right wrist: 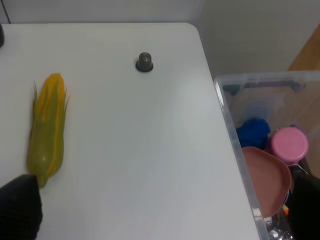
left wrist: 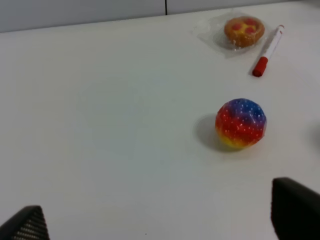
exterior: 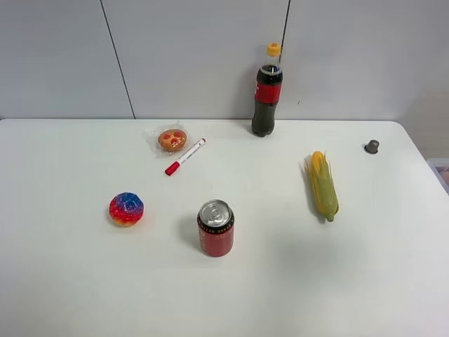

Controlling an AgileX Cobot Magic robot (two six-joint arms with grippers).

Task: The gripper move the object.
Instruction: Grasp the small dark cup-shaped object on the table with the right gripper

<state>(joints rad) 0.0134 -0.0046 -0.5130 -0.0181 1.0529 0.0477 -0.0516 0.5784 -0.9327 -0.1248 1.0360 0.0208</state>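
Capsule cup (exterior: 372,147) is the thing to move. It stands upright at the upper right of the high view, near the far right corner of the worktop (exterior: 70,281) and well apart from the rest.

From left to right there is a rainbow ball (exterior: 126,209) at middle left, a wrapped pastry (exterior: 172,140) with a red marker (exterior: 185,156) just beside it, and a red can (exterior: 215,228) at lower centre. A cola bottle (exterior: 267,91) stands at upper centre and a corn cob (exterior: 323,185) lies right of centre. Then come the capsule cup and a clear bin (exterior: 440,172) at the right edge.

Neither arm shows in the high view. The left gripper (left wrist: 160,220) has its fingers (left wrist: 295,210) spread wide near the ball, holding nothing. The right gripper (right wrist: 162,207) is likewise wide and empty, with the cup ahead of it.

The likely trouble is the cup's small size. An off-centre close could tip or flick it, and so near the edge it may roll off toward the bin. A low approach could also brush the corn cob.
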